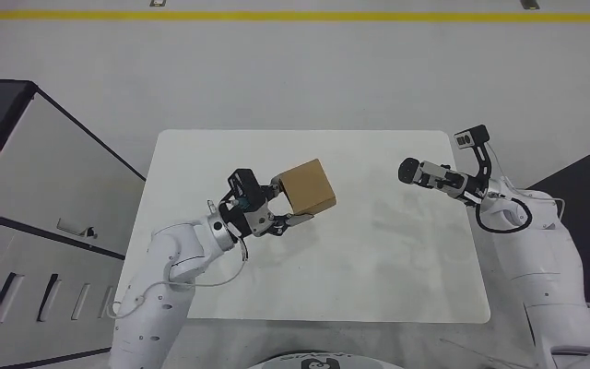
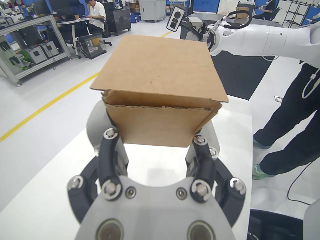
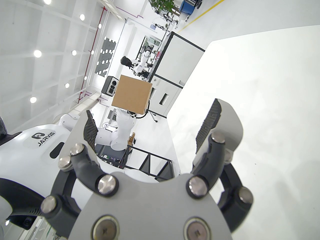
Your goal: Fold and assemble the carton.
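A brown cardboard carton [image 1: 307,185], folded into a box shape, is held above the white table [image 1: 387,277] left of its middle. My left gripper [image 1: 288,208] is shut on the carton's near end. In the left wrist view the carton [image 2: 160,86] sits between the two fingers [image 2: 203,136], with its flap edge towards the camera. My right gripper [image 1: 406,170] is held over the table's right part, apart from the carton, and stands open with nothing between its fingers [image 3: 212,123]. The right wrist view has the carton [image 3: 131,94] farther off.
A grey cabinet [image 1: 46,184] stands left of the table. A person's dark-trousered legs [image 2: 287,121] are beside the table's edge in the left wrist view. A yellow floor line [image 1: 295,15] runs beyond the table.
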`<state>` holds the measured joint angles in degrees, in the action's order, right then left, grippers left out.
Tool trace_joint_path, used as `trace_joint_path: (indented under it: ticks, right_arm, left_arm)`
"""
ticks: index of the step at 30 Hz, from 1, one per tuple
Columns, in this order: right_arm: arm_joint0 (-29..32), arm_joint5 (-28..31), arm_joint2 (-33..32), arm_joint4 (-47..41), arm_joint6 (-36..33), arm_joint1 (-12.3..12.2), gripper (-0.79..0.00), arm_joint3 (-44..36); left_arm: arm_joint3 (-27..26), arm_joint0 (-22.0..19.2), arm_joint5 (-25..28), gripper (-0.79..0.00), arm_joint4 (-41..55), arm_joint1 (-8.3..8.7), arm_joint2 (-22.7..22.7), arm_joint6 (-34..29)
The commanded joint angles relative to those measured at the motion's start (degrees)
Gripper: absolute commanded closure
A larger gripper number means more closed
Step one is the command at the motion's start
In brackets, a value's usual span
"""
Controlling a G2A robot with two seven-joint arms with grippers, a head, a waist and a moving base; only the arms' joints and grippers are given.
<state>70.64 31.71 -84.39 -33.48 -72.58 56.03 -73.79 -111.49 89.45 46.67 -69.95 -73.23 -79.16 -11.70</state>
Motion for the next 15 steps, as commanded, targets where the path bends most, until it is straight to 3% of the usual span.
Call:
trace_joint_path:
  ticks: [1,5,10,15]
  right_arm:
    - [0.0,0.0,0.0,0.0,0.0,0.0,-0.785,0.0]
    - [0.0,0.0,0.0,0.0,0.0,0.0,-0.785,0.0]
    - [0.0,0.0,0.0,0.0,0.0,0.0,-0.785,0.0]
    - [0.0,0.0,0.0,0.0,0.0,0.0,-0.785,0.0]
  left_arm:
    - [-0.84,-0.36,1.2,0.0,-0.89,0.27,-0.17,-0.35]
    - [-2.16,-3.35,5.26,0.0,1.29,0.93,-2.34,-0.5]
    - [-2.15,-10.43,10.12,0.0,8.64,1.66,-3.41,-3.8]
    - [-2.11,-14.27,11.34,0.0,16.07,2.58,-3.93,-9.17]
